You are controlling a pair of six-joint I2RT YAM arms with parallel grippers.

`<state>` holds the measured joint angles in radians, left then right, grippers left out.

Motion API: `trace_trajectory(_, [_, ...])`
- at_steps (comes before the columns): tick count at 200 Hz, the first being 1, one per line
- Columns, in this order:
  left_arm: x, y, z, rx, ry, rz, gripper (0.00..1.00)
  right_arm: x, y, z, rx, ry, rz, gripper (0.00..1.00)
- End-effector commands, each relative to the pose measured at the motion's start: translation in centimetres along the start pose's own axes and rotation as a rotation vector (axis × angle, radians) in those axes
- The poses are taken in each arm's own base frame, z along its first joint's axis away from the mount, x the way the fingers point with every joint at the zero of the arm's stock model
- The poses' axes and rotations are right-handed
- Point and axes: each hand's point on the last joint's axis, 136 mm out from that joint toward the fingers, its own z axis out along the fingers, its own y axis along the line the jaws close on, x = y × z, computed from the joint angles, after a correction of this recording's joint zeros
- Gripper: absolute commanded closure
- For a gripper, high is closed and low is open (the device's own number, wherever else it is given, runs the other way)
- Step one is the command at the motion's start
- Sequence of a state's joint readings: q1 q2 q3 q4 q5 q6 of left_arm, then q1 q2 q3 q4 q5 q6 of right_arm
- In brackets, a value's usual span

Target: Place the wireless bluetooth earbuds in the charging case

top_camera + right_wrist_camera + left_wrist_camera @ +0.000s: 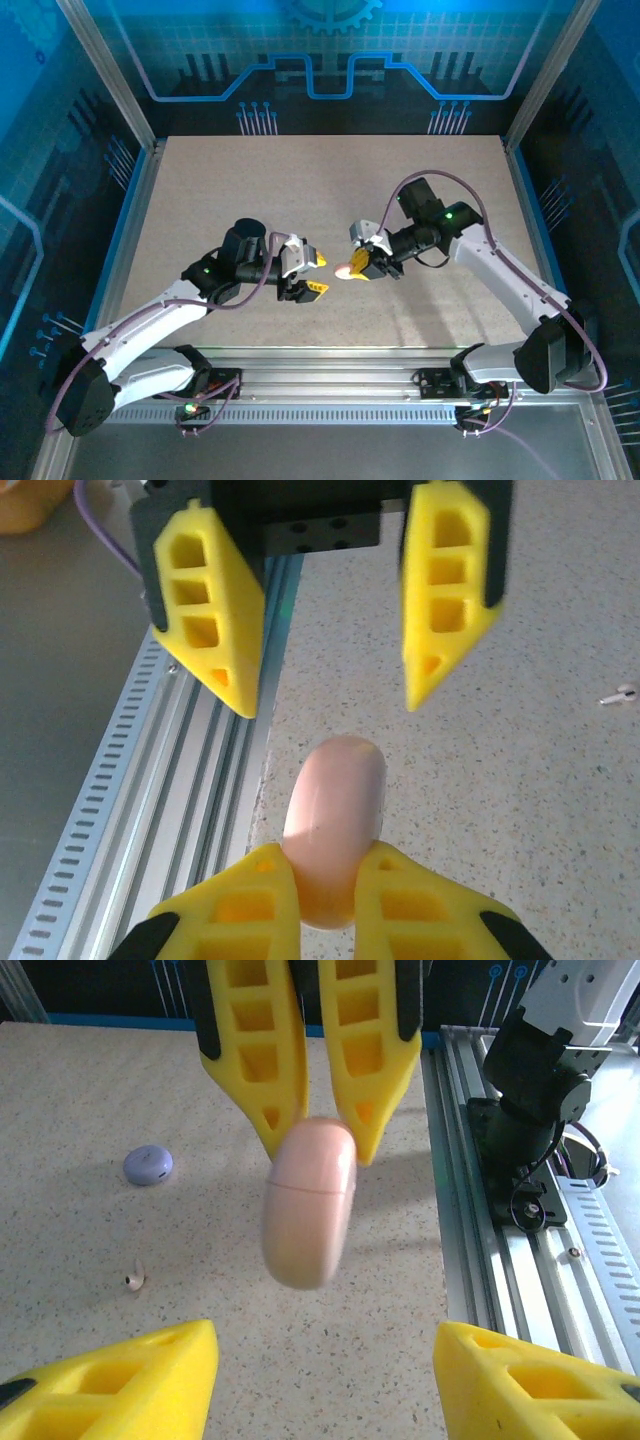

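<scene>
Right pincer (pixel 328 865) grips pink case (pixel 335 800), seam shut; earbud (pixel 135 1280) loose on table (pixel 80 1230).

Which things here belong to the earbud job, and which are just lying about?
Job:
pink charging case, held by the right pincer
earbud
left pincer, open

Not the job:
lavender disc
aluminium rail
table

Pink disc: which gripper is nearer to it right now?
Right. The right gripper is shut on the pink disc, pinching its edge between its fingers. The left gripper faces the disc with fingers open, close but not touching.
</scene>
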<state>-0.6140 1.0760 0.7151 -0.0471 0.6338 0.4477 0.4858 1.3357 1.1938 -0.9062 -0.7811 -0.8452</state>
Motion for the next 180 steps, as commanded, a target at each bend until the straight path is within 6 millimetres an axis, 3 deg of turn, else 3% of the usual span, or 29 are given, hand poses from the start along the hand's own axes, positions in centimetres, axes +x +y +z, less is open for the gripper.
trace_trajectory(1, [0.2, -1.0, -0.2, 0.045, -0.007, 0.055, 0.41, -1.0, 0.9, 0.2, -0.019, 0.021, -0.09, 0.88])
trace_trajectory(56, [0.9, -1.9, 0.3, 0.095, 0.031, 0.089, 0.49, -1.5, 1.2, 1.9, -0.055, 0.055, -0.111, 0.88])
trace_trajectory(122, [0.9, -2.5, 0.6, 0.119, 0.033, 0.11, 0.61, -2.3, 0.9, 2.5, -0.071, 0.039, -0.121, 0.88])
trace_trajectory(180, [0.3, -2.4, 0.8, 0.113, 0.005, 0.113, 0.6, -2.8, 1.2, 2.7, -0.09, 0.012, -0.134, 0.88])
